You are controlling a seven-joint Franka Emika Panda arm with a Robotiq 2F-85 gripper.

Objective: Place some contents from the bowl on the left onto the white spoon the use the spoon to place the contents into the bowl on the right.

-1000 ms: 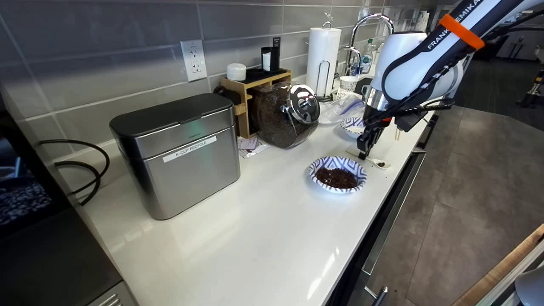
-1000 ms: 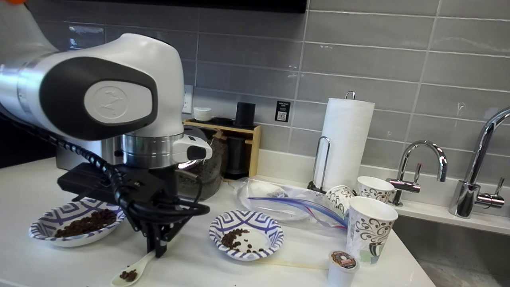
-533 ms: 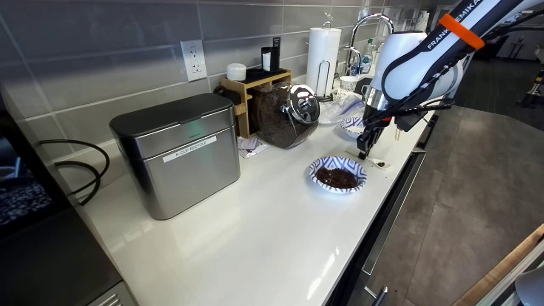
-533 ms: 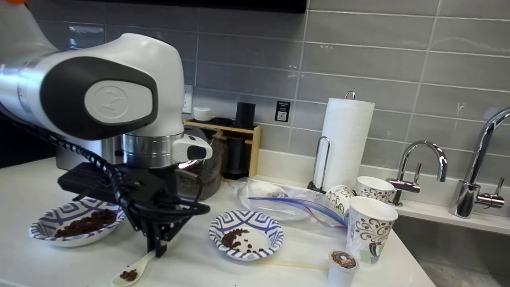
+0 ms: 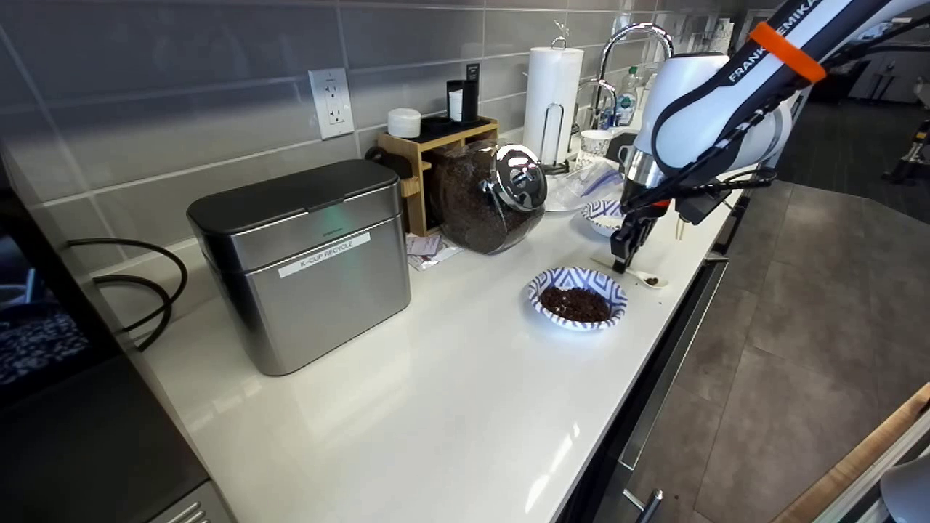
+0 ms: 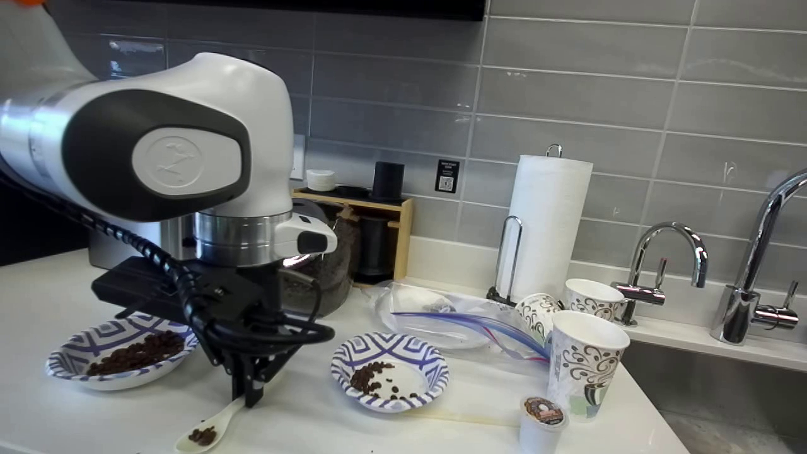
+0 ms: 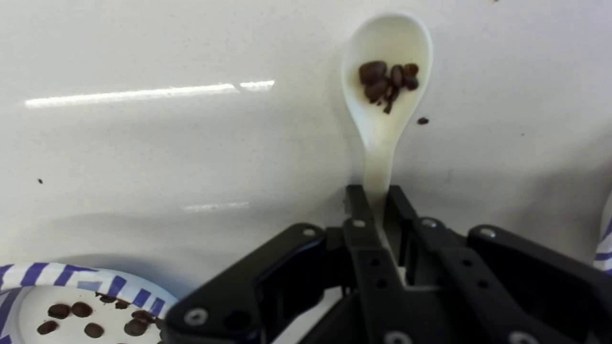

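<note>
My gripper point(image 7: 376, 191) is shut on the handle of the white spoon point(image 7: 381, 129), one finger along each side. A small heap of dark brown contents point(image 7: 375, 76) lies in the spoon's head; a loose bit sits on the counter beside it. The spoon is low at the counter; whether it touches cannot be told. In an exterior view, the left bowl point(image 6: 60, 369), blue and white, holds plenty of contents point(image 6: 135, 356). The right bowl point(image 6: 435, 381) has a smaller scatter of them. Between the two bowls, nearer the counter's front, the fingertips point(image 6: 255, 397) point down.
Patterned paper cups point(image 6: 586, 366) and a coffee pod point(image 6: 543, 422) stand right of the right bowl. Behind it lie a plastic bag point(image 6: 454, 328) and a paper towel roll point(image 6: 545, 227). A glass jar point(image 5: 479, 203) and a steel bin point(image 5: 327, 283) line the wall.
</note>
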